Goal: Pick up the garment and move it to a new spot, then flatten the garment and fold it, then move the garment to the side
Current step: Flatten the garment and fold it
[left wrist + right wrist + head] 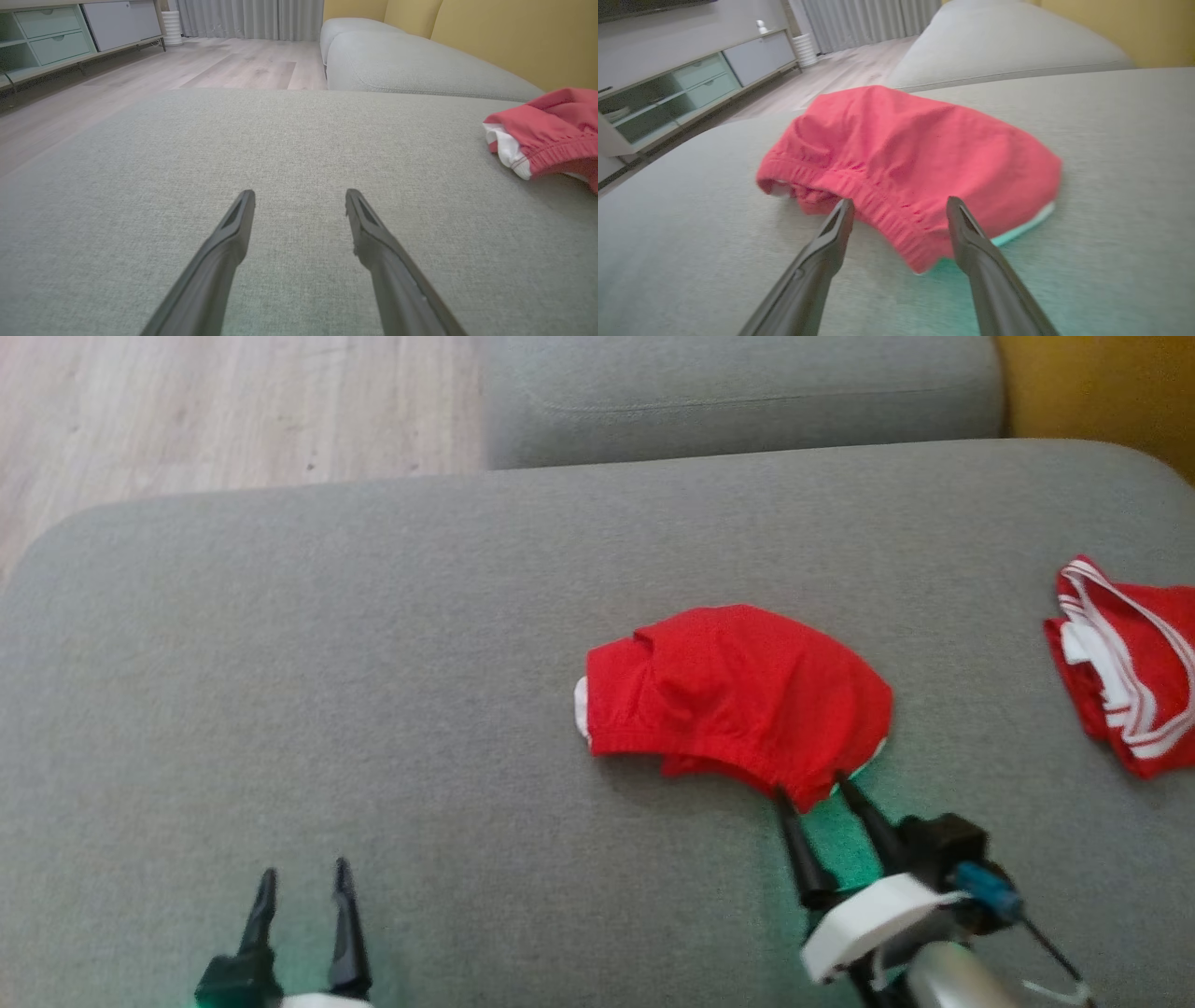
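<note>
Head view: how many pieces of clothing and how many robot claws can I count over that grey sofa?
Red garments: 2, the middle garment and the right-edge garment
Grippers: 2, the left gripper and the right gripper, both open
Total: 4

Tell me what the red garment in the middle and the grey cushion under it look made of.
Red garment: soft, thin cloth, probably cotton or synthetic, matte; it creases and its edge is gathered like elastic. Grey cushion: matte woven upholstery fabric; a fine heathered weave shows up close.
</note>
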Tool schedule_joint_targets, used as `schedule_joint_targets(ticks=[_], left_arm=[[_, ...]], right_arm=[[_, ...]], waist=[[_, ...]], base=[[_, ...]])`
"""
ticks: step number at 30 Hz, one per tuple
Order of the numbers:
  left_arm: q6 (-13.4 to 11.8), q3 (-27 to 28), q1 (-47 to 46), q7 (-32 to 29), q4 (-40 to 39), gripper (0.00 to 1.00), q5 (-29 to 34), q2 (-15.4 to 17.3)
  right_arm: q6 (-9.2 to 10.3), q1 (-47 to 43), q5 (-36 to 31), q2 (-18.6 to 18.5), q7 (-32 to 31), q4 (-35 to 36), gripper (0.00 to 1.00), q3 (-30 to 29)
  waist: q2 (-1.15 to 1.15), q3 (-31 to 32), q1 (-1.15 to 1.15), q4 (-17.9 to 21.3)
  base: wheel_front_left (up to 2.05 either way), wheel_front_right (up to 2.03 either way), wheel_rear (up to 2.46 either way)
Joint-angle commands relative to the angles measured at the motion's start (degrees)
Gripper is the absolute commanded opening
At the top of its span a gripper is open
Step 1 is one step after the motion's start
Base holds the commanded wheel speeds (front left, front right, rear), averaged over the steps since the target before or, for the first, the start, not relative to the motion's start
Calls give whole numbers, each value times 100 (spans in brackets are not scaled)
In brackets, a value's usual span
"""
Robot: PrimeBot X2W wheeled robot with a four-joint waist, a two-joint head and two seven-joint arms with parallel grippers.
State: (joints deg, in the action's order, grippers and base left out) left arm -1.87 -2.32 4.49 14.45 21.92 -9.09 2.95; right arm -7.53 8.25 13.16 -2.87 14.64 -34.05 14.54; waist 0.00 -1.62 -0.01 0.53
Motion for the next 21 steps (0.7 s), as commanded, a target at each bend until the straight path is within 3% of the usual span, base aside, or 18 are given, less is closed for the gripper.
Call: schedule_joint_targets(ticks=[1, 6, 10, 14, 21], left_arm=[[22, 66, -302, 54, -124, 100, -43, -4], [38, -233, -522, 54, -76, 100, -107, -6], [23, -495, -622, 54, -49, 100, -203, -6], [2, -587, -614, 54, -30, 100, -225, -6], [21, -594, -575, 54, -10, 100, -249, -7]], right_arm=[[4, 184, 114, 0, 36, 215, 100, 332], [4, 417, 499, 0, 36, 224, 100, 1068], [4, 757, 1042, 0, 36, -179, 100, 1777], [4, 995, 1362, 0, 36, -445, 100, 1888], [4, 1223, 1486, 0, 36, -720, 100, 1534]], waist=[[0, -61, 1, -91], [0, -172, 1, -403], [0, -302, 1, -852], [0, -409, 1, -1189], [0, -528, 1, -1534]], base=[[0, 0, 0], [0, 0, 0], [0, 0, 0], [0, 0, 0], [0, 0, 0]])
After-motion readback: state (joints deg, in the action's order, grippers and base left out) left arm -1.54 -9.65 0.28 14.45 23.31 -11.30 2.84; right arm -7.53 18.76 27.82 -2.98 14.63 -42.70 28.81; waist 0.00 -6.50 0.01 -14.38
